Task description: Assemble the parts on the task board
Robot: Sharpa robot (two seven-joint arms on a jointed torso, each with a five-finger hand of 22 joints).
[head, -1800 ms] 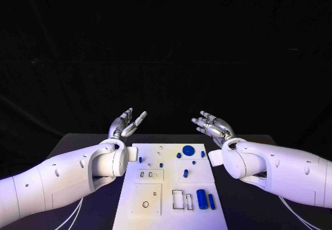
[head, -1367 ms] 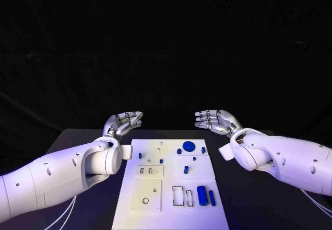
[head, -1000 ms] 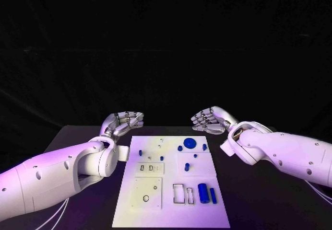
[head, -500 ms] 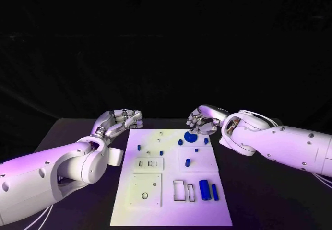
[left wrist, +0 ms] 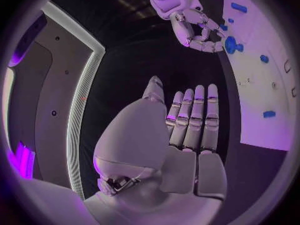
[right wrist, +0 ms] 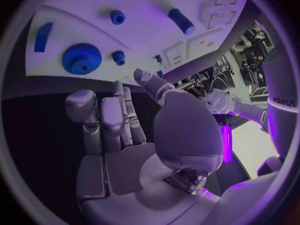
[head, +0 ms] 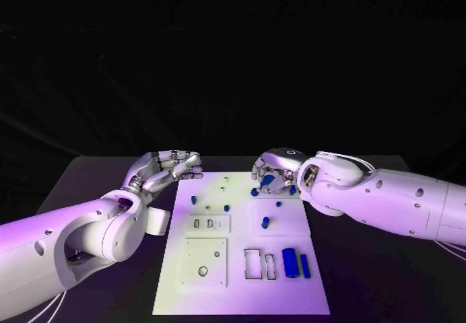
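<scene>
Both empty: right hand [head: 275,169], fingers curled, partly hides the gear [right wrist: 81,59]; left hand [head: 163,169] loosely curled.

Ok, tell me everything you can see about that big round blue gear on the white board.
The blue gear is a flat round disc with fine teeth around its rim and a raised hub with a hole at its centre; it looks like matte plastic. It lies flat on the task board near the board's far end. In the head view the right hand is just above it and hides most of it. In the right wrist view the fingers are off the gear, so nothing seems to grip it. Small blue parts lie close by.
</scene>
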